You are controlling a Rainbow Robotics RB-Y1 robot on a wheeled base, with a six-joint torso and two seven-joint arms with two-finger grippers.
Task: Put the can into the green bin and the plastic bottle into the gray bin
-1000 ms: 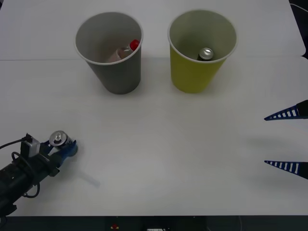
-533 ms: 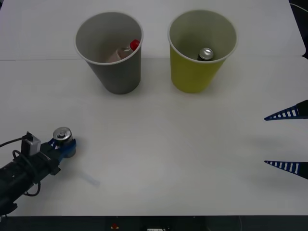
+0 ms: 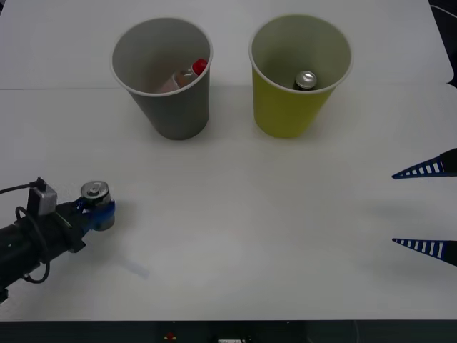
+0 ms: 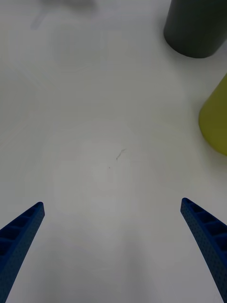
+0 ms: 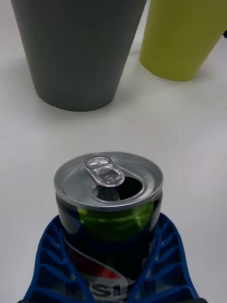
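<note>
Clamped around the can (image 5: 109, 199), the blue ribbed jaws of the left gripper (image 3: 98, 211) wrap both its sides; the can stands upright in their grip, shiny top and pull tab facing up, a green patch showing on its dark side. In the front view this gripper sits low over the near left part of the white counter (image 3: 250, 229), well apart from both bins. The gray bin (image 3: 166, 78) stands upright at the far side, left of the green bin (image 3: 296, 75), the two just beside each other but not touching. Inside the gray bin the plastic bottle (image 3: 187, 76) leans against the wall, red cap uppermost. A second can (image 3: 305, 79) stands inside the green bin. The right gripper (image 3: 426, 209) waits at the right edge of the counter, its jaws spread wide apart over bare surface.
</note>
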